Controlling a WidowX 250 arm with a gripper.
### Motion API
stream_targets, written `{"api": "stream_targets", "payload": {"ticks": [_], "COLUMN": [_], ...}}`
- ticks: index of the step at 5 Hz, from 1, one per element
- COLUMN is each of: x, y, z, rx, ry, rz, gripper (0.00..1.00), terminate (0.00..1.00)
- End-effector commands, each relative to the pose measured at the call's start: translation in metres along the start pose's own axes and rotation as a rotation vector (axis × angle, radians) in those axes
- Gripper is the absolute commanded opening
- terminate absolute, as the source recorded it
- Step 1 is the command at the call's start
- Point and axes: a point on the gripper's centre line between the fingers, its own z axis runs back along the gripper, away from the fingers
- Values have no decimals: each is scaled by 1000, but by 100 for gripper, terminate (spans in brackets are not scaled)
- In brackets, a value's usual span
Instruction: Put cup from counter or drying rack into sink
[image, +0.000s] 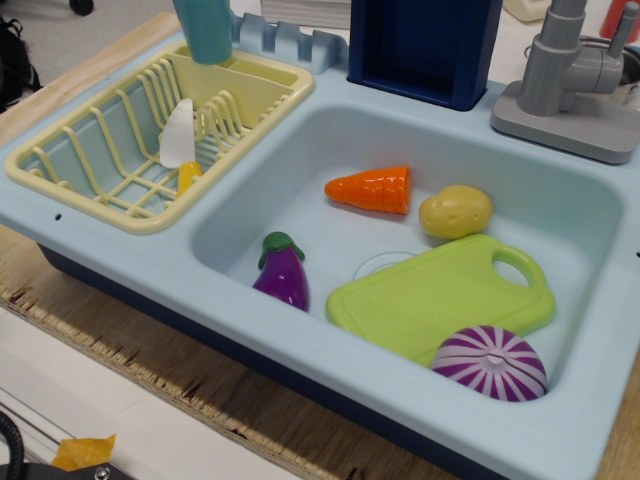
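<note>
The teal cup (205, 28) is at the top edge of the view, over the far rim of the pale yellow drying rack (100, 150). Its top is cut off by the frame, so I cannot tell whether it stands there or is held up. The gripper is out of view. The light blue sink (560, 205) fills the middle and right. The light blue counter (150, 265) surrounds the basin and bears the rack at the left.
In the sink lie an orange carrot (372, 189), a potato (455, 211), a purple eggplant (281, 270), a green cutting board (430, 295) and a purple onion half (490, 362). A white-and-yellow utensil (180, 140) stands in the rack. A grey faucet (570, 85), dark blue box (425, 45) and notched ridge (290, 42) stand behind.
</note>
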Motion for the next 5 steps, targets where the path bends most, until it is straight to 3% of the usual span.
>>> {"api": "stream_targets", "payload": {"ticks": [1,2,5], "x": [0,15,41], "y": [0,3,7], "z": [0,4,-14], "rx": [0,56,3], "ry": [0,-92,-63], "rz": [0,-19,-35], "gripper": [100,100,100], "terminate": [0,0,0]}}
